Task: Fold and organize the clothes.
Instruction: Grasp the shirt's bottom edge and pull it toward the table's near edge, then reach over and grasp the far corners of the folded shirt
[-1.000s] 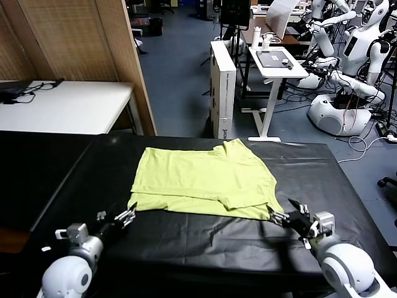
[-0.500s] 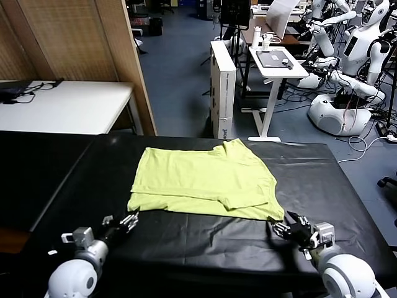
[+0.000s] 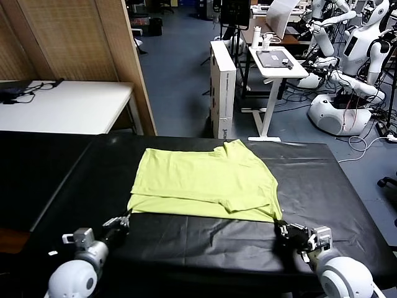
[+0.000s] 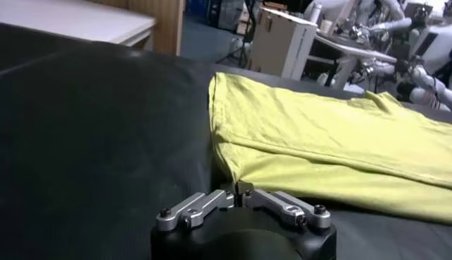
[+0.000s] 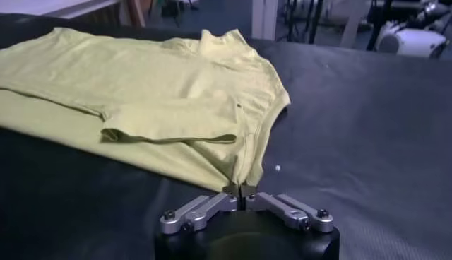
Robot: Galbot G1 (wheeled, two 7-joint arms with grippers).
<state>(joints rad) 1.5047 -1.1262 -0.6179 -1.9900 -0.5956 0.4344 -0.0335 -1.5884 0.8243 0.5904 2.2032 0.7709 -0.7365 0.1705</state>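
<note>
The clothes are one lime yellow-green T-shirt [image 3: 205, 180], lying flat and partly folded on the black table [image 3: 186, 248], with a sleeve folded over on top [image 5: 169, 120]. My left gripper [image 3: 126, 217] is shut on the shirt's near left corner, and the wrist view shows the cloth [image 4: 318, 134] running down into the closed jaws [image 4: 236, 189]. My right gripper [image 3: 279, 226] is shut on the near right corner. There the fabric [image 5: 141, 85] is bunched to a point between the closed fingers [image 5: 240, 189]. No printed graphic shows.
A white table [image 3: 68, 105] and a wooden partition [image 3: 74, 37] stand at the back left. Beyond the far edge are a tall white box [image 3: 223, 87], a small white desk [image 3: 279, 62] and other robots [image 3: 347, 93]. Black tabletop surrounds the shirt.
Both grippers went from open to shut on the shirt's two near corners. The near right corner is now drawn to a point towards the right gripper.
</note>
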